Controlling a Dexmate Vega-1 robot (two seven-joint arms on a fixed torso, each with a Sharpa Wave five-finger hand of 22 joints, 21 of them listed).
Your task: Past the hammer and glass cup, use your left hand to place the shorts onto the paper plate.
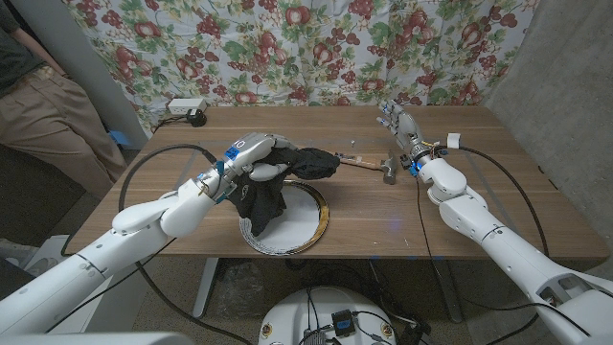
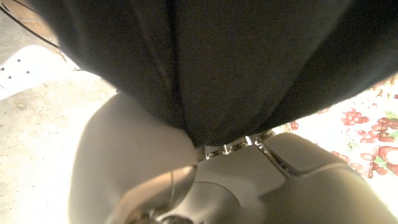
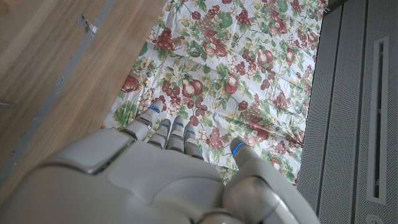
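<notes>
My left hand [image 1: 251, 158] grips the black shorts [image 1: 287, 177] above the table. Part of the cloth hangs down onto the left side of the white paper plate [image 1: 305, 228], which lies near the front edge. In the left wrist view the dark shorts [image 2: 217, 62] drape over my left hand [image 2: 205, 180]. The hammer [image 1: 369, 165] lies on the table just right of the shorts. My right hand [image 1: 397, 123] is raised over the far right of the table, fingers apart and holding nothing. Its palm faces the camera in the right wrist view.
A floral cloth [image 1: 306, 48] hangs behind the table [image 1: 460, 206]. A white power strip [image 1: 185, 107] sits at the far left corner. A person [image 1: 38, 96] stands at the left. Black cables trail along both arms.
</notes>
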